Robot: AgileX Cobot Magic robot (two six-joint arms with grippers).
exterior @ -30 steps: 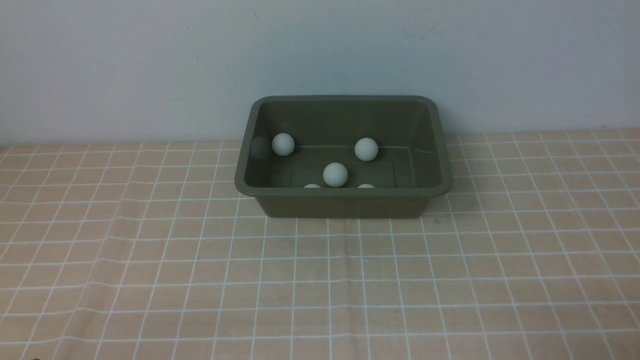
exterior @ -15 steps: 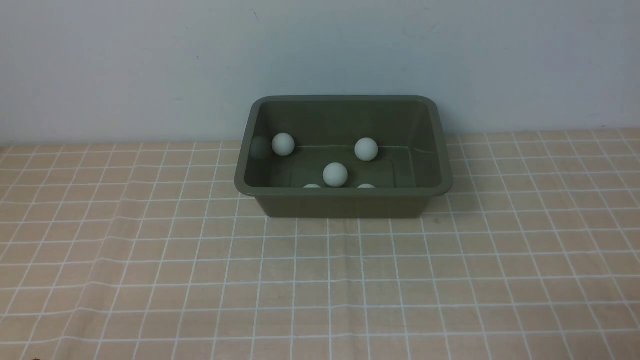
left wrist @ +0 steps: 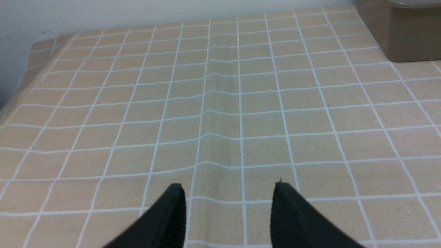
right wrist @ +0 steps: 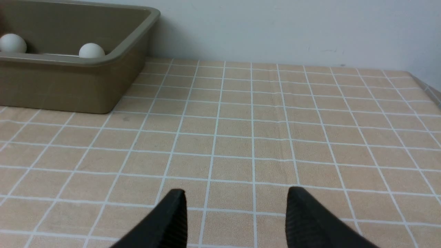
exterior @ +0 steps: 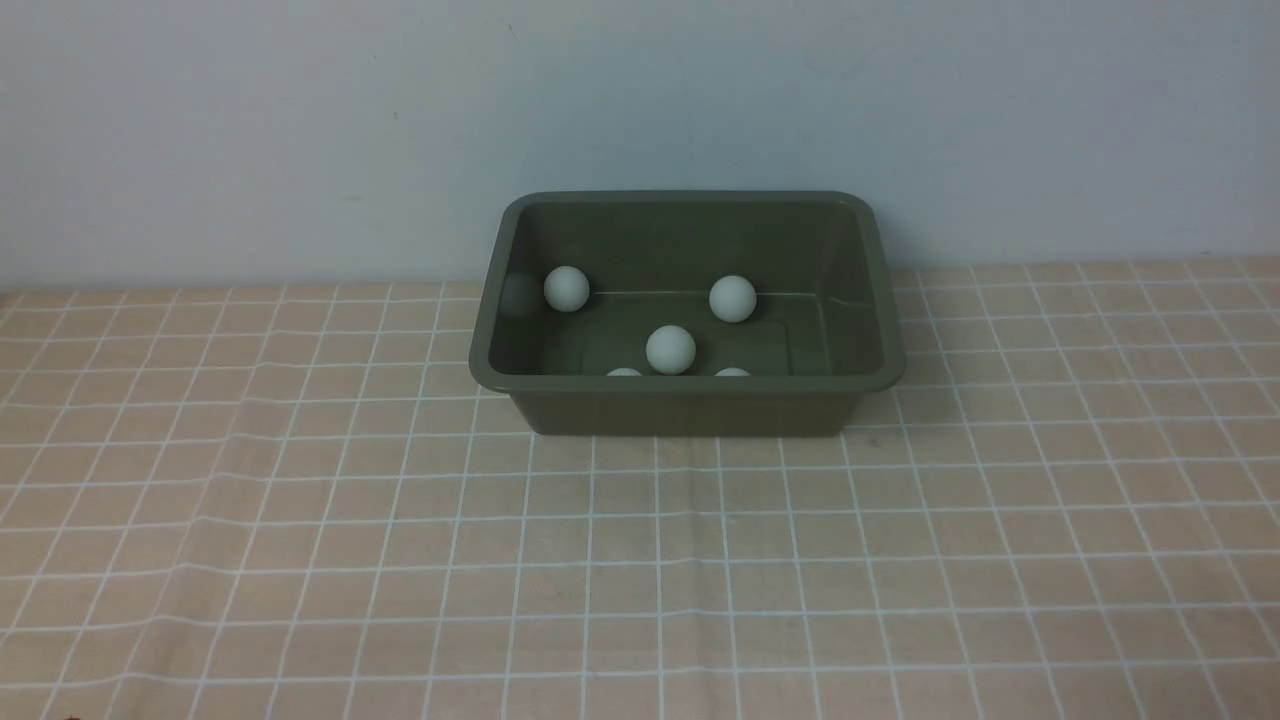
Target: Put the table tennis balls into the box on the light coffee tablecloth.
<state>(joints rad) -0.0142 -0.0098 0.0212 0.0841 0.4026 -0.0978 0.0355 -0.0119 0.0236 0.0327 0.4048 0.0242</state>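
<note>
Now all five table tennis balls [exterior: 670, 349] lie in the box [exterior: 690, 402]. Both the left gripper [left wrist: 227, 187] and right gripper [right wrist: 236, 193] (jaws spread, empty) hover well apart from it.

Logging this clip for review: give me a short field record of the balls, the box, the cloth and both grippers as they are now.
balls in box: five table tennis balls, two half hidden behind the near wall
balls on cloth: none seen
box: upright, no lid, on the light coffee tablecloth
left gripper: open, empty, above the cloth
right gripper: open, empty, above the cloth
task state: looks done
</note>
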